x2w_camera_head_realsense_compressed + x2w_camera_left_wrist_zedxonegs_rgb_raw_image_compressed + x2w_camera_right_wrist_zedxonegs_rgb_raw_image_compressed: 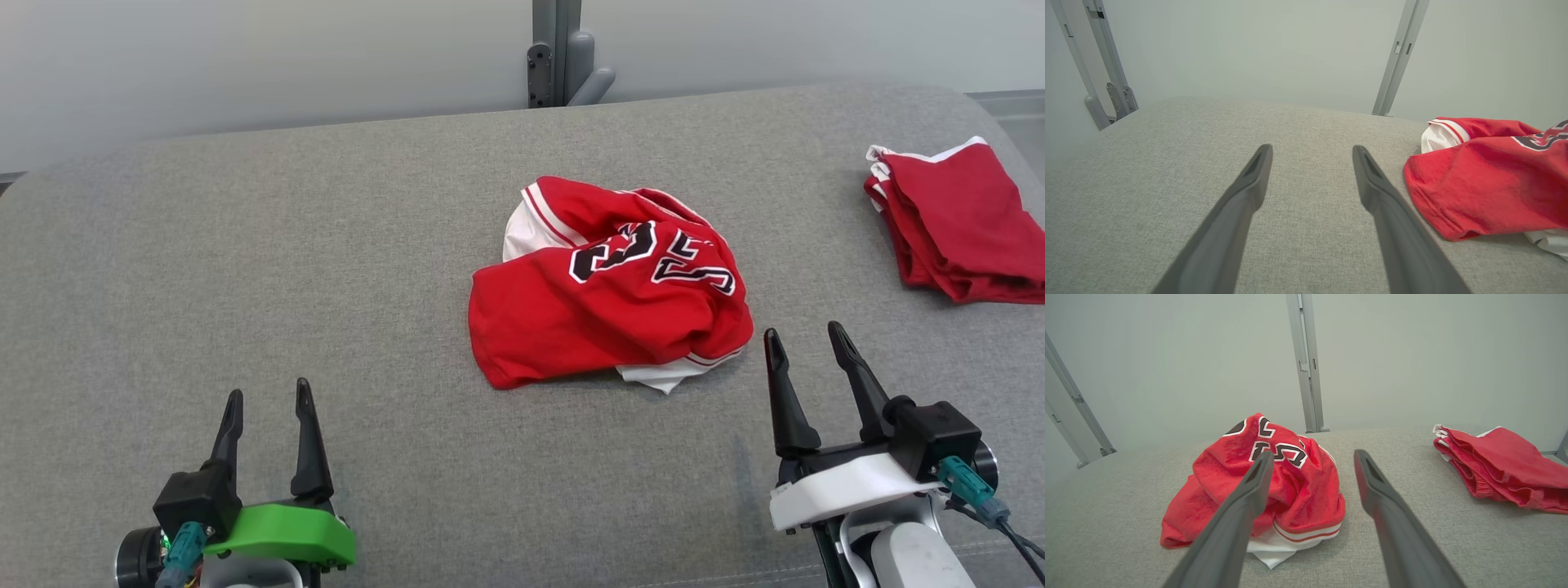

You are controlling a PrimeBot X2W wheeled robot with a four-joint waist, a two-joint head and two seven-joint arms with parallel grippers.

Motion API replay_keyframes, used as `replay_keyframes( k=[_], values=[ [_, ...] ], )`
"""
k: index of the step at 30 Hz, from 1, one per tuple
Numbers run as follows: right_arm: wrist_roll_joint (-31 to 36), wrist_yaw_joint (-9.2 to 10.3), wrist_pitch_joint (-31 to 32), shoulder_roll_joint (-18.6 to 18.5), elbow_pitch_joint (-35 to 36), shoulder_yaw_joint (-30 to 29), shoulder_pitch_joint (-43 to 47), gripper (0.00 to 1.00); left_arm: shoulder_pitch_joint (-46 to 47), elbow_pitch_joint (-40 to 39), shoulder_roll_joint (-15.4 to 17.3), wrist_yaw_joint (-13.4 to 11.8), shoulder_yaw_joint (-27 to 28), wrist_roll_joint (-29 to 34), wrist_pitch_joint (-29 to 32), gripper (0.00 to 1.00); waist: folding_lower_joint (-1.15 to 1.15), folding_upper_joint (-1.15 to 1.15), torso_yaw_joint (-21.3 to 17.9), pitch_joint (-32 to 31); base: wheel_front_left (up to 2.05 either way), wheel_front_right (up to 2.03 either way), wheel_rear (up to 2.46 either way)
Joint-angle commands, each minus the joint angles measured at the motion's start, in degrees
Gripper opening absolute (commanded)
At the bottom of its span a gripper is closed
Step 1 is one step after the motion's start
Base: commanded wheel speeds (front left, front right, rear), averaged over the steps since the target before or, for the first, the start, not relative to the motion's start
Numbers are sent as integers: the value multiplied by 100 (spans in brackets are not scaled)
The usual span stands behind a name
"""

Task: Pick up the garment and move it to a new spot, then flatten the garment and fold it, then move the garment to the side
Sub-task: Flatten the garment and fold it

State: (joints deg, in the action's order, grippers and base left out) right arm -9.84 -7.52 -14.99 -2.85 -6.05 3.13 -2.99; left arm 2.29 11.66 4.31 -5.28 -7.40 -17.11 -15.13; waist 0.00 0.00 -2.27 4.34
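Note:
The garment (608,286) is a crumpled red jersey with white trim and black-and-white lettering, heaped in the middle of the grey padded table (326,269). In the left wrist view the garment (1486,179) lies off to the right; in the right wrist view the garment (1274,477) lies ahead and slightly left. My left gripper (269,398) stands open at the lower left, well clear of the cloth, fingers (1253,175) spread over bare fabric. My right gripper (807,336) is open just right of the garment's near corner, holding nothing.
A stack of folded red clothes (955,220) with white edges lies at the table's far right, and the same folded stack (1498,465) shows at the right of the right wrist view. A grey metal post (559,53) stands behind the table's far edge against a pale wall.

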Motion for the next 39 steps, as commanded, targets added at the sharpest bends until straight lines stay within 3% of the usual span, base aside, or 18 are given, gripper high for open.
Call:
replay_keyframes(
  k=[1,15,22,30,34,35,36,37,38,39],
  values=[
    [40,7,-25,-8,-31,13,-8,100,-59,39,-22,37,34,55,-3,100,0,0,16,-6,0,0,0],
    [292,7,-5,-8,-82,-46,-213,100,-54,144,-92,160,56,153,-3,100,0,0,184,2,0,0,0],
    [755,7,371,-13,-287,62,-738,100,44,154,-119,182,9,160,-3,100,0,0,353,137,0,0,0],
    [1080,7,1009,-609,-1293,497,-1810,100,226,165,-133,189,-87,76,-3,100,0,0,693,420,0,0,0],
    [909,7,1311,-793,-1911,819,-2256,100,284,192,-136,166,-128,32,-3,100,0,0,876,505,0,0,0],
    [845,7,1389,-838,-2028,911,-2348,73,294,189,-136,144,-144,11,-3,100,0,0,915,515,0,0,0],
    [777,7,1429,-869,-2133,1000,-2427,31,302,188,-136,127,-148,-18,-3,100,0,0,948,521,0,0,0],
    [704,7,1419,-881,-2192,1058,-2511,8,310,189,-136,120,-152,-33,-3,100,0,0,980,523,0,0,0],
    [616,7,1395,-864,-2236,1095,-2580,0,312,188,-136,113,-161,-39,-3,100,0,0,1004,518,0,0,0],
    [505,7,1359,-825,-2237,1147,-2629,0,311,194,-137,111,-170,-50,-3,100,0,0,1029,507,0,0,0]
  ],
)
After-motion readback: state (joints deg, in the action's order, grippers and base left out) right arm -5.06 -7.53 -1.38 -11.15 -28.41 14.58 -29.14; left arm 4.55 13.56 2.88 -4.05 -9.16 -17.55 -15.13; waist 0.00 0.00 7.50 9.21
